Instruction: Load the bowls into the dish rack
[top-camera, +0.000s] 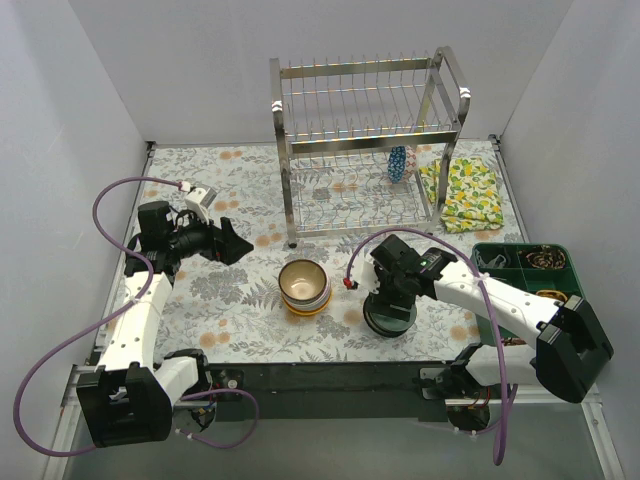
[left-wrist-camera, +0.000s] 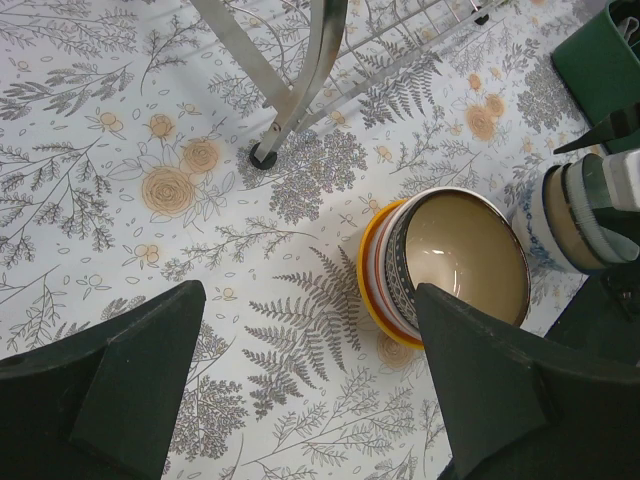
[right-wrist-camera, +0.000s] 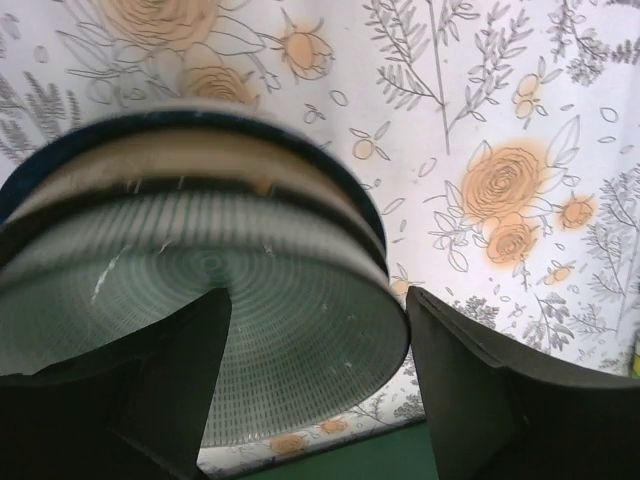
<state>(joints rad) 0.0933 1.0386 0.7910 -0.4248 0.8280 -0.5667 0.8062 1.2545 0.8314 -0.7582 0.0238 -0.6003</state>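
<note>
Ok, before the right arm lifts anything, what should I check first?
1. Right gripper placed on the bowl stack: ok, one finger lies over the inside, the other outside the rim.
2. Grip closed firmly: not ok, the gripper is still closing.
3. Single bowl, not nested: not ok, several stacked rims show.
4. Dish rack lower tier has free slots beside the blue-patterned bowl: ok.
5. Left gripper open and apart from the other stack: ok.

The top view looks down from above the near edge. Wrist views sit close (right closest); left shares its stacked bowls (left-wrist-camera: 465, 250).
</note>
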